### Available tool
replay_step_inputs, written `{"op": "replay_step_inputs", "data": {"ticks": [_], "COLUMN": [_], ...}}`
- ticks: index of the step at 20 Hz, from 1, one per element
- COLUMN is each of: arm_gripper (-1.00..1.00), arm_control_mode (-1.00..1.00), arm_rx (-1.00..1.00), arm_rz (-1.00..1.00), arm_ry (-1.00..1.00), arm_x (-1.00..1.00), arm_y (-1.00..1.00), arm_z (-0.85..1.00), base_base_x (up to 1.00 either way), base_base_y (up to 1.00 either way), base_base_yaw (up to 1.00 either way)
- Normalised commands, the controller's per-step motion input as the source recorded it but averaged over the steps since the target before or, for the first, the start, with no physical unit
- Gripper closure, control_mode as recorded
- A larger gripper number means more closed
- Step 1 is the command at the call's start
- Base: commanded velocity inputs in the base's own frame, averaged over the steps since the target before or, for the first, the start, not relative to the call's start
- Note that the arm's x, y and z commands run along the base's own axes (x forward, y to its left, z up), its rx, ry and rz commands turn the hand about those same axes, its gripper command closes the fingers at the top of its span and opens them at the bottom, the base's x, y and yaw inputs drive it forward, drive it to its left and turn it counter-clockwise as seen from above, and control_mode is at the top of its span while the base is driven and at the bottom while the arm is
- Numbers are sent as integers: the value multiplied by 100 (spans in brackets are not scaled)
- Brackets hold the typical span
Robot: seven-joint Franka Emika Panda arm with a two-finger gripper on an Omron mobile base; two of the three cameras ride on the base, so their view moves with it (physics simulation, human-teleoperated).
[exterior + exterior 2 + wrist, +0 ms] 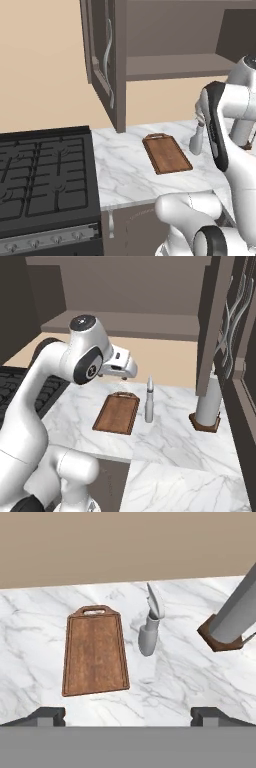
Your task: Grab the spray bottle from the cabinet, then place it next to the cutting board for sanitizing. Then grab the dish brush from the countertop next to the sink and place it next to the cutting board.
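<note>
The spray bottle (196, 140) (149, 401) (149, 637) stands upright on the marble countertop (125, 170), just right of the cutting board (166, 153) (116, 413) (95, 654). The board lies flat with its handle slot toward the wall. My gripper (129, 716) (124, 375) hovers above the board and bottle, open, with nothing between its widely spread fingers. The cabinet (175, 65) (125, 323) hangs above with its door (102, 55) swung open and its shelf bare. The dish brush and the sink are out of view.
A black stove (45, 175) adjoins the counter on the left. A tall grey cylinder on a brown base (207, 403) (235, 617) stands right of the bottle. A second cabinet door (235, 331) hangs open at the right.
</note>
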Motion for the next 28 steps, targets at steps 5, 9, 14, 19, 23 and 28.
{"op": "replay_step_inputs", "data": {"ticks": [5, 9, 14, 19, 23, 28], "arm_gripper": [-100, -100, -100, -100, -100, -100], "arm_control_mode": [-100, -100, -100, -100, -100, -100], "arm_rx": [1, 0, 0, 5, 6, 5], "arm_rz": [0, 0, 0, 3, 9, 9], "arm_ry": [-10, -18, -23, -6, -21, -33], "arm_x": [-49, -35, -38, -59, -55, -50], "arm_y": [21, 41, 55, 18, 29, 21], "arm_z": [-25, -47, -32, 2, 10, 38], "base_base_x": [0, 0, 0, 0, 0, 0], "base_base_y": [0, 0, 0, 0, 0, 0], "base_base_yaw": [0, 0, 0, 0, 0, 0]}}
